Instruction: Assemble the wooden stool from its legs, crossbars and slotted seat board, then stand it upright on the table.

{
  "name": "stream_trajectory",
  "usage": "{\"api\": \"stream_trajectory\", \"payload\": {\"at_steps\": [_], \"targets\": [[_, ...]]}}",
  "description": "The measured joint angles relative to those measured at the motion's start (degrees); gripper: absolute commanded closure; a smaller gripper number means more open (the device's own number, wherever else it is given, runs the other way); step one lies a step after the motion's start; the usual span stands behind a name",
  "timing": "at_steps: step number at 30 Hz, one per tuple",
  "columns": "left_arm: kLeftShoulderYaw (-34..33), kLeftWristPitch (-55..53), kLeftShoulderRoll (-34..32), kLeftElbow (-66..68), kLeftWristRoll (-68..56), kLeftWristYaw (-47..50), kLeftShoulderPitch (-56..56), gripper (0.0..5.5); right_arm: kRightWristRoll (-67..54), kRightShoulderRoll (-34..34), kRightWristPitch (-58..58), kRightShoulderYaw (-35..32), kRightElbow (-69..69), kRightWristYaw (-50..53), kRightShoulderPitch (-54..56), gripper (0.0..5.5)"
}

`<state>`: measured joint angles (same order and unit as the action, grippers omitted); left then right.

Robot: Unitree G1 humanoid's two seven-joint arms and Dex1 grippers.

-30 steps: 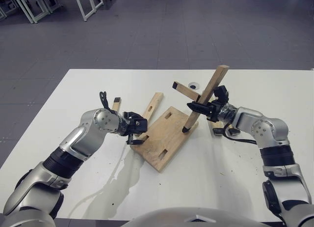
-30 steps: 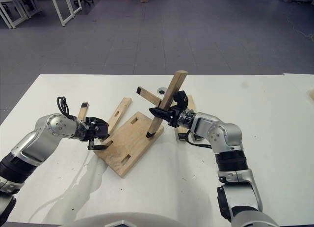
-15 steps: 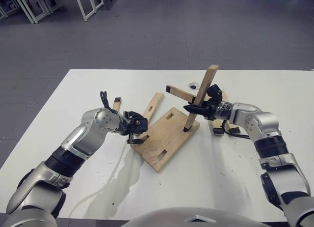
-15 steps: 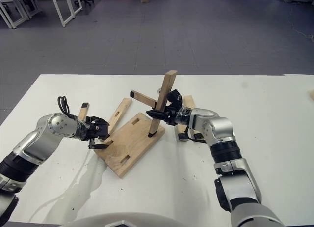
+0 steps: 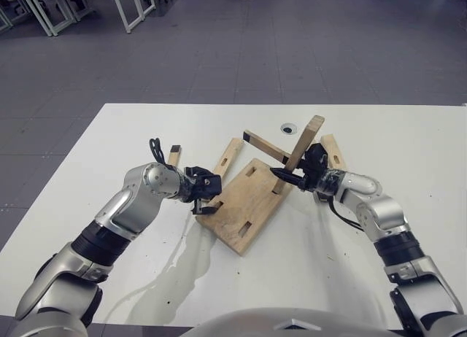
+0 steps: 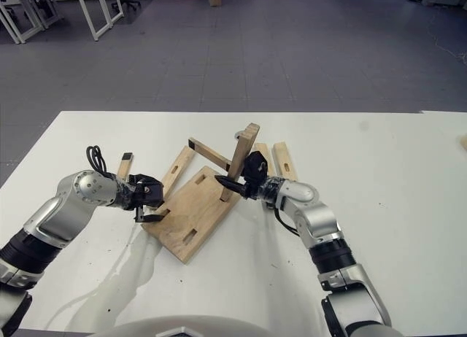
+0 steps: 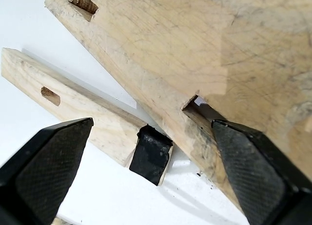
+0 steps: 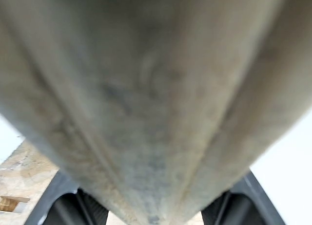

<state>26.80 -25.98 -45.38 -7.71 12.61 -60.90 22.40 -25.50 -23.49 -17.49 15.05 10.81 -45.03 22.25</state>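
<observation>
The right claw (image 5: 286, 176) is clamped tight on a leg (image 5: 307, 135), gripping it low down. The leg leans away to the right, its lower end at the seat board (image 5: 237, 213) near the board's right corner. That looks like the foot being worked into a slot there. A crossbar (image 5: 264, 144) is already fixed in this leg and juts out to the left, above the board. Across on the other side, the left claw (image 5: 206, 196) is wide open with the board's left edge between its fingers (image 7: 46, 164). It is bracing the board, it seems, not pinching it. The board sits tilted, that edge beside a loose leg (image 7: 78, 110) with a dark end cap. An empty slot (image 5: 245, 226) faces up nearer the robot. Three spare pieces lie beyond: one (image 5: 173, 155) to the left, two (image 5: 333, 150) behind the right claw. The table (image 5: 109, 133) has open room at the front and far right for standing the stool.
</observation>
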Motion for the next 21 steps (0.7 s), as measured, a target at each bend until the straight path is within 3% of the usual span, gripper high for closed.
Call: {"api": "stream_trajectory", "payload": {"at_steps": [6,13,21], "targets": [[0.3,-2.4,1.9,-2.2,0.0,0.4,-1.1,0.98,-0.5,-0.9,-2.4,-0.1,11.8,-6.8,8.5,3.47],[-0.6,-5.6,3.3,-4.2,-0.2,3.2,-3.5,0.98,-0.4,-3.2,-0.6,-2.3,1.0,-3.3,-0.6,3.47],[-0.6,-6.5,3.3,-4.3,-0.5,3.6,-3.7,0.98,0.7,-1.5,2.7,-3.7,0.5,-2.0,-1.9,3.47]]}}
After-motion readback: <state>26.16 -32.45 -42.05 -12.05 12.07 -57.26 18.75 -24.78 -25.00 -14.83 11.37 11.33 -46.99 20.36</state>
